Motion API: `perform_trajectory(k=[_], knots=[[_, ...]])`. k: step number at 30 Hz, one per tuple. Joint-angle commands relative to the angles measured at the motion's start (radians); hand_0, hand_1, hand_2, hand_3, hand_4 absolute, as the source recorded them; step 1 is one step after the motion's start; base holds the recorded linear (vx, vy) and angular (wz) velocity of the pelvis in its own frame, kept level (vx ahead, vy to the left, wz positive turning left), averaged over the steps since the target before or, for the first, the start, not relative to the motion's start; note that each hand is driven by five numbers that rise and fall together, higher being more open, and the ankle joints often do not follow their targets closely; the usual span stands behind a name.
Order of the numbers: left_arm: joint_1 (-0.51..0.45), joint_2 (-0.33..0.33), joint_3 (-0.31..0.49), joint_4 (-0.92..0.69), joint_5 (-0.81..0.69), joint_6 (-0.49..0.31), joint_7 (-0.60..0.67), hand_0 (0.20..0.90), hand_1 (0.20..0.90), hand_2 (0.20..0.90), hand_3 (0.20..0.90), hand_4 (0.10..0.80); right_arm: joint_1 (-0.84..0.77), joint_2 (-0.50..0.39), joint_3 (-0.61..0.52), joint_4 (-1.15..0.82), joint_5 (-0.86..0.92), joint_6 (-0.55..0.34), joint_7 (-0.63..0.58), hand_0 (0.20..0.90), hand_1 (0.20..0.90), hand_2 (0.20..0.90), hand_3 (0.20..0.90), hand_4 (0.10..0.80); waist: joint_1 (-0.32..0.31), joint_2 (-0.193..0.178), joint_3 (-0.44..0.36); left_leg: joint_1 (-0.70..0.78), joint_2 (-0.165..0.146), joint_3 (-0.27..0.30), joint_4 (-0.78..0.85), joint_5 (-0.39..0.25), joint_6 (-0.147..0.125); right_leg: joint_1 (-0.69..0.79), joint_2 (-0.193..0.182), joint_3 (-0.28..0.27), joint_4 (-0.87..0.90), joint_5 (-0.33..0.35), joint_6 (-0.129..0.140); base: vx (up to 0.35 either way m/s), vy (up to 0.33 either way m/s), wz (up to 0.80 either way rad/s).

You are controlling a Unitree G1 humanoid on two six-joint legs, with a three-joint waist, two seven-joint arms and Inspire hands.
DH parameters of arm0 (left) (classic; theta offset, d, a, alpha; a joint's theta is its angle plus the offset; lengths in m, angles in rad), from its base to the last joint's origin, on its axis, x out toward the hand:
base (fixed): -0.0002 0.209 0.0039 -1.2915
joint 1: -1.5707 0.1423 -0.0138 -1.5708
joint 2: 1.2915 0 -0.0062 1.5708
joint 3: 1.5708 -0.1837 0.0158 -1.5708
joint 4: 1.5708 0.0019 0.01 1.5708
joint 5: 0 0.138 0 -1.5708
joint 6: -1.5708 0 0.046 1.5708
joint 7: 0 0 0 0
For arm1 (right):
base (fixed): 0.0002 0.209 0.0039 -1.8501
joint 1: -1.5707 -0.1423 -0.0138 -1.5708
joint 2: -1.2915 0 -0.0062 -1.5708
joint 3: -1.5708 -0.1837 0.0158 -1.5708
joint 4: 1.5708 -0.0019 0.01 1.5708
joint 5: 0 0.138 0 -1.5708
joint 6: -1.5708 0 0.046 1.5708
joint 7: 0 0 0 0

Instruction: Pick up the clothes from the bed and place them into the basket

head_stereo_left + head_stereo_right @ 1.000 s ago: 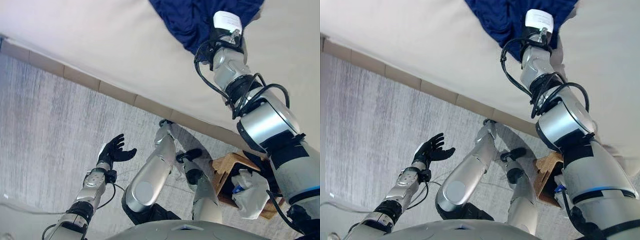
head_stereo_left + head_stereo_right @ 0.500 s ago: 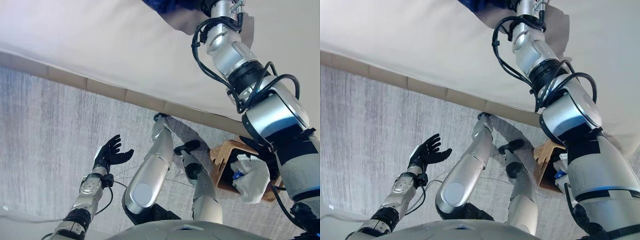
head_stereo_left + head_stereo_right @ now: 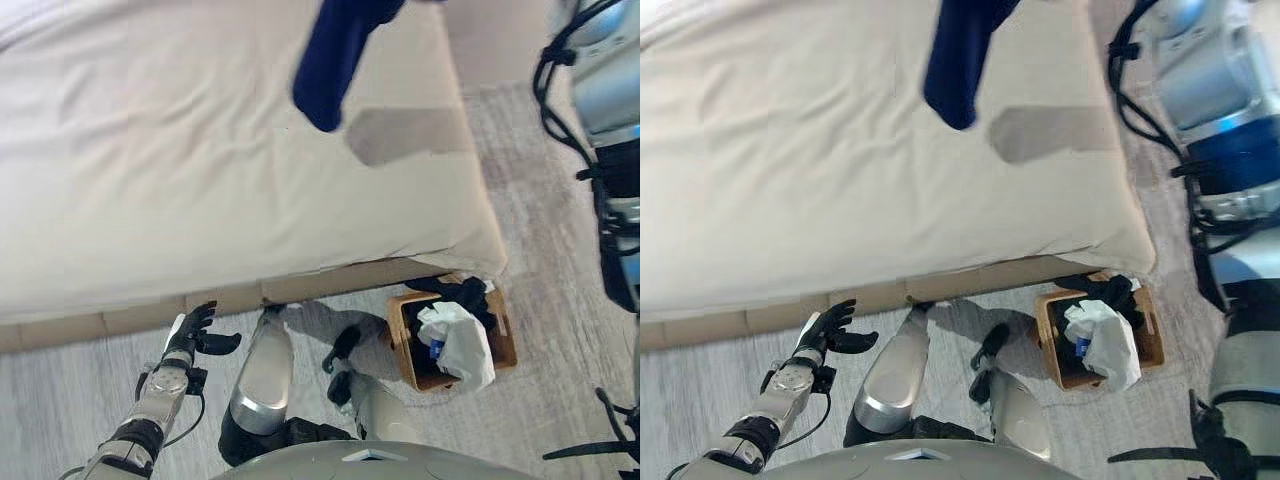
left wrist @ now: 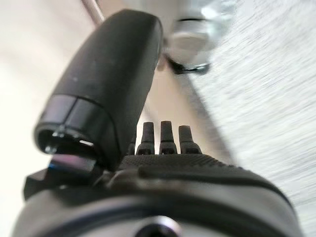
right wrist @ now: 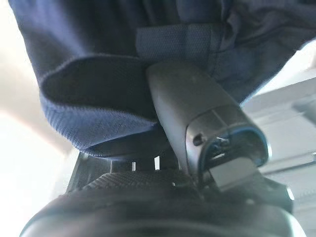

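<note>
A navy garment [image 3: 331,58] hangs in the air above the cream bed [image 3: 150,180], clear of the sheet, with its shadow on the bed beside it. In the right wrist view my right hand [image 5: 163,207] is shut on this navy cloth [image 5: 98,49], the thumb pressed into its folds. The wooden basket [image 3: 505,335] stands on the floor at the bed's near right corner and holds white and dark clothes [image 3: 455,340]. My left hand [image 3: 192,334] is open and empty, low over the floor by the bed's near edge; its straight fingers [image 4: 168,140] show in the left wrist view.
Grey carpet [image 3: 60,400] runs along the near side of the bed and past its right end. The bed's wooden base [image 3: 120,315] borders the floor strip.
The camera has swung, and the whole picture has shifted. My right arm has lifted the navy garment off the bed, and it now hangs free. The left hand stays open.
</note>
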Motion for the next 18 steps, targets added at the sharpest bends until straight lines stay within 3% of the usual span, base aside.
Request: perform_trajectory(k=[1, 8, 12, 18], knots=[[0.031, -0.036, -0.107, 0.087, 0.010, 0.020, 0.005, 0.900, 0.900, 0.900, 0.900, 0.800, -0.051, -0.074, 0.027, 0.032, 0.033, -0.035, -0.040, 0.300, 0.300, 0.300, 0.200, 0.100, -0.072, 0.029, -0.260, 0.140, 0.007, 0.015, -0.104, -0.072, 0.032, 0.077, 0.019, 0.040, 0.065, -0.072, 0.028, 0.046, 0.062, -0.41], [0.009, -0.072, -0.127, 0.152, 0.028, 0.042, -0.011, 0.900, 0.900, 0.900, 0.900, 0.800, -0.092, -0.201, 0.049, 0.108, 0.134, -0.056, -0.006, 0.300, 0.300, 0.300, 0.200, 0.100, -0.156, 0.033, -0.341, 0.235, 0.008, 0.080, -0.139, -0.094, 0.030, 0.118, 0.046, 0.101, 0.012, -0.054, 0.016, 0.053, -0.002, -0.46], [0.006, -0.070, -0.114, 0.178, 0.064, 0.069, -0.038, 0.900, 0.900, 0.900, 0.900, 0.800, -0.064, -0.267, 0.045, 0.162, 0.192, -0.010, 0.112, 0.300, 0.300, 0.300, 0.200, 0.100, -0.198, 0.030, -0.366, 0.264, 0.012, 0.114, -0.143, -0.107, 0.028, 0.130, 0.057, 0.134, 0.006, -0.056, 0.009, 0.045, -0.068, -0.39], [0.016, -0.072, -0.087, 0.203, 0.091, 0.084, -0.076, 0.900, 0.900, 0.900, 0.900, 0.800, 0.136, -0.282, -0.088, 0.139, 0.192, -0.029, 0.208, 0.300, 0.300, 0.300, 0.200, 0.100, -0.248, 0.047, -0.370, 0.283, 0.018, 0.158, -0.126, -0.126, 0.030, 0.132, 0.065, 0.175, 0.008, -0.061, 0.000, 0.006, -0.046, -0.27]])
